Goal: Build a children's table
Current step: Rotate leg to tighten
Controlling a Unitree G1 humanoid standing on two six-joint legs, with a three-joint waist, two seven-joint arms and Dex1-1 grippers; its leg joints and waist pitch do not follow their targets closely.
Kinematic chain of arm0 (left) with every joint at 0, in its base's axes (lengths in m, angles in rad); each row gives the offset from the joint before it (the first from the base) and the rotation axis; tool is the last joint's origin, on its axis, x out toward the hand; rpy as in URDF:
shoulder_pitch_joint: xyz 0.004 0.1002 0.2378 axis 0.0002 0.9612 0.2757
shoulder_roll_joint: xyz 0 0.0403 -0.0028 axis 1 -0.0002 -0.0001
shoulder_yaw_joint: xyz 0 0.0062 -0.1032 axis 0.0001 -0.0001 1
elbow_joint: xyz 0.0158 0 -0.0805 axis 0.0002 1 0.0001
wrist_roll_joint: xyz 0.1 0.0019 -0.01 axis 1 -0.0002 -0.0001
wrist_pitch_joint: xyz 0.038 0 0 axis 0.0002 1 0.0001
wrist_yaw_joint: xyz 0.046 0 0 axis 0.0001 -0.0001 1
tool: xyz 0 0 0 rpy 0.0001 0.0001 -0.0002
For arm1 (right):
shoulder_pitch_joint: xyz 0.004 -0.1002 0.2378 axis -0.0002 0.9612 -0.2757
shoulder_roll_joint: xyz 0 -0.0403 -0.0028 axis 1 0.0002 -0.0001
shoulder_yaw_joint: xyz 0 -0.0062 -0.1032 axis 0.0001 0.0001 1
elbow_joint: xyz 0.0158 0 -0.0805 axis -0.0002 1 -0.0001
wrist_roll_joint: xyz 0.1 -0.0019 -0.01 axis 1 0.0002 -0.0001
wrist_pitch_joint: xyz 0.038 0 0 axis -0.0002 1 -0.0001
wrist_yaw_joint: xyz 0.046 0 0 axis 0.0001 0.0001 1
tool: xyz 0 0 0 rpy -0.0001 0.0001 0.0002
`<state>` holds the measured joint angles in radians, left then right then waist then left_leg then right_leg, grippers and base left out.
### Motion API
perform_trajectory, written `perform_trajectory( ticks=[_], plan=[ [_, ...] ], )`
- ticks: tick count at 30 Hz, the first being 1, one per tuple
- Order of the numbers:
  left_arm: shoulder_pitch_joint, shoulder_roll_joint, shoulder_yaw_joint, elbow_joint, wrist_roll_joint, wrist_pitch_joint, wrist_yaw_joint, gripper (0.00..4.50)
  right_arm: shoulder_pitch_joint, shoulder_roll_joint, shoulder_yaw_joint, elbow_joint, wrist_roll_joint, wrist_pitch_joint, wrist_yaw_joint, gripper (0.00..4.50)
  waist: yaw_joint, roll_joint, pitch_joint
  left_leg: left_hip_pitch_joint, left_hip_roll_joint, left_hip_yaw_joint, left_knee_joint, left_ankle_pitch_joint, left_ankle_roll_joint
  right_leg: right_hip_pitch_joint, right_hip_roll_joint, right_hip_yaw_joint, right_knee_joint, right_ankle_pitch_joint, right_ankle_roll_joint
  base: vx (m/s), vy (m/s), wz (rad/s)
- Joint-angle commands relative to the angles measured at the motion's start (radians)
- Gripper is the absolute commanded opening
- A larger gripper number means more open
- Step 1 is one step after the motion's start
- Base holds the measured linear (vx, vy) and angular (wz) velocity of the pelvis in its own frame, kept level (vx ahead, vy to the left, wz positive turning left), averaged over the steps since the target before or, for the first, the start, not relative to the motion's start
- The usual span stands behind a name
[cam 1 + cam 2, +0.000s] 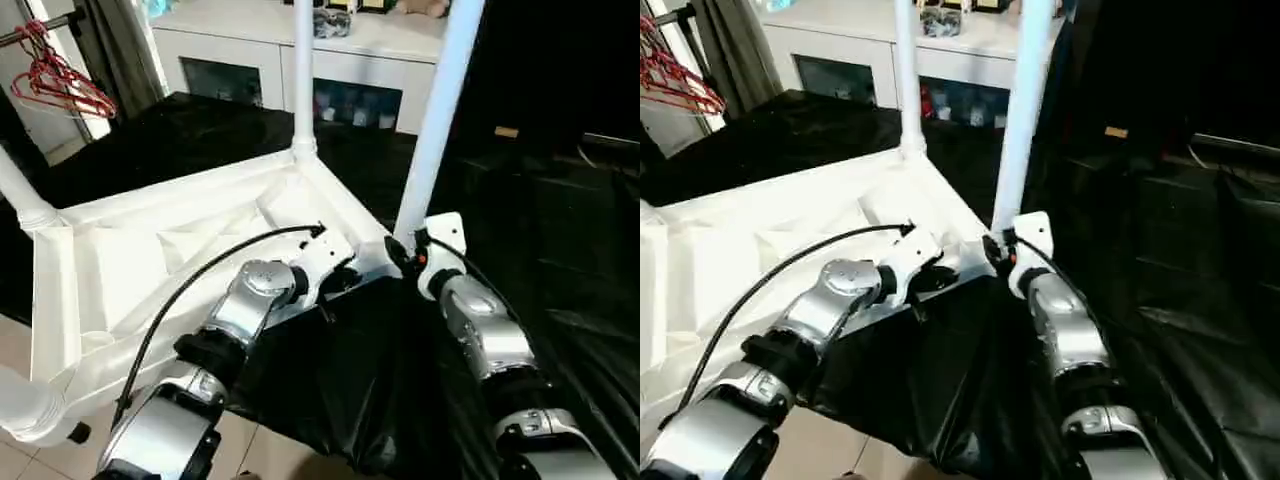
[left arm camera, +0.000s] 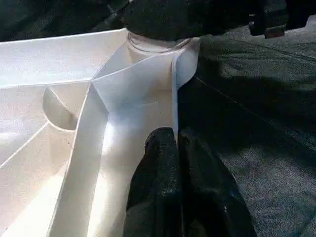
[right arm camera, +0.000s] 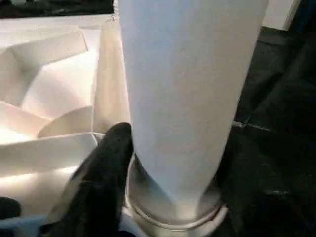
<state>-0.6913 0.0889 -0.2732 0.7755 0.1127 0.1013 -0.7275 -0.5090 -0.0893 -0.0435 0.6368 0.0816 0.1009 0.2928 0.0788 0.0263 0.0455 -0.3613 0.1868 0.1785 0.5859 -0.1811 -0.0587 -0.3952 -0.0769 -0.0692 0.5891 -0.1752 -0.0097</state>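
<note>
Two silver forearms, ribbed with black collars. A black cable loops along the left forearm [image 1: 250, 300] to a white wrist block. The right forearm [image 1: 480, 330] carries a small orange-red mark at its wrist. Fingers [image 2: 163, 187] matte black, rubbery.

Desk draped in crinkled black plastic sheeting [image 1: 330, 400]. Upside-down white plastic ribbed tabletop [image 1: 150, 260] lies directly on it, near-left part overhanging the edge above the light tiled floor [image 1: 15, 350].
</note>
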Motion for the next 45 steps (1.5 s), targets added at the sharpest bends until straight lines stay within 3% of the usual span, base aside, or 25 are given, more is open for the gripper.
perform_trajectory(
  ticks=[1, 6, 8, 15, 22, 26, 32, 40, 45],
  plan=[
    [-0.044, -0.029, -0.015, -0.014, 0.000, -0.033, 0.011, 0.00, 0.017, 0.048, 0.058, 0.051, 0.012, 0.046, 0.060, 2.97, -0.004, 0.003, -0.051, 0.014, 0.039, -0.021, -0.086, -0.371, -0.002, 0.030, -0.072, 0.043, -0.094, -0.383, -0.156, 0.000, 0.000, 0.00],
    [-0.015, 0.013, -0.012, -0.034, -0.014, -0.060, -0.066, 0.00, 0.003, -0.015, 0.050, 0.058, -0.025, 0.000, 0.067, 3.20, -0.005, 0.004, -0.055, 0.011, 0.040, -0.020, -0.084, -0.345, -0.004, 0.033, -0.073, 0.046, -0.086, -0.330, -0.174, 0.000, 0.000, 0.00],
    [0.002, 0.034, -0.013, -0.053, -0.028, -0.074, -0.117, 0.00, -0.002, -0.044, 0.048, 0.056, -0.016, -0.005, 0.120, 3.20, -0.004, 0.002, -0.058, 0.004, 0.041, -0.017, -0.081, -0.302, 0.014, 0.040, -0.072, 0.046, -0.077, -0.262, -0.195, 0.000, 0.000, 0.00],
    [0.045, 0.103, -0.010, -0.125, -0.082, -0.088, -0.269, 0.00, 0.014, -0.166, 0.098, 0.002, -0.003, -0.017, 0.373, 3.20, 0.004, 0.000, -0.064, -0.002, 0.042, -0.010, -0.068, -0.193, 0.065, 0.047, -0.071, 0.044, -0.059, -0.120, -0.246, 0.000, 0.000, 0.00],
    [0.071, 0.167, -0.020, -0.173, -0.113, -0.096, -0.397, 0.00, 0.073, -0.250, 0.133, -0.120, 0.070, -0.007, 0.631, 3.20, 0.018, -0.002, -0.060, -0.001, 0.049, -0.007, -0.070, -0.210, 0.077, 0.046, -0.070, 0.043, -0.062, -0.173, -0.241, 0.000, 0.000, 0.00],
    [0.088, 0.204, -0.023, -0.206, -0.129, -0.074, -0.468, 0.00, 0.097, -0.289, 0.150, -0.147, 0.088, -0.014, 0.727, 2.93, 0.018, 0.000, -0.058, 0.003, 0.049, -0.008, -0.072, -0.244, 0.057, 0.042, -0.071, 0.044, -0.067, -0.241, -0.229, 0.000, 0.000, 0.00],
    [0.103, 0.229, -0.030, -0.240, -0.154, -0.050, -0.536, 0.00, 0.115, -0.309, 0.163, -0.192, 0.117, 0.021, 0.807, 2.59, 0.019, 0.003, -0.061, 0.001, 0.048, -0.008, -0.069, -0.211, 0.062, 0.043, -0.070, 0.043, -0.061, -0.186, -0.244, 0.000, 0.000, 0.00],
    [0.115, 0.248, -0.036, -0.266, -0.163, -0.023, -0.574, 0.00, 0.129, -0.321, 0.183, -0.218, 0.119, 0.037, 0.854, 2.52, 0.022, 0.002, -0.059, 0.002, 0.049, -0.009, -0.071, -0.231, 0.052, 0.042, -0.070, 0.043, -0.065, -0.227, -0.237, 0.000, 0.000, 0.00],
    [0.117, 0.252, -0.036, -0.272, -0.162, -0.009, -0.577, 0.00, 0.135, -0.318, 0.187, -0.225, 0.124, 0.043, 0.855, 2.51, 0.022, 0.001, -0.062, 0.001, 0.048, -0.009, -0.069, -0.207, 0.055, 0.044, -0.069, 0.043, -0.060, -0.189, -0.243, 0.000, 0.000, 0.00]
  ],
)
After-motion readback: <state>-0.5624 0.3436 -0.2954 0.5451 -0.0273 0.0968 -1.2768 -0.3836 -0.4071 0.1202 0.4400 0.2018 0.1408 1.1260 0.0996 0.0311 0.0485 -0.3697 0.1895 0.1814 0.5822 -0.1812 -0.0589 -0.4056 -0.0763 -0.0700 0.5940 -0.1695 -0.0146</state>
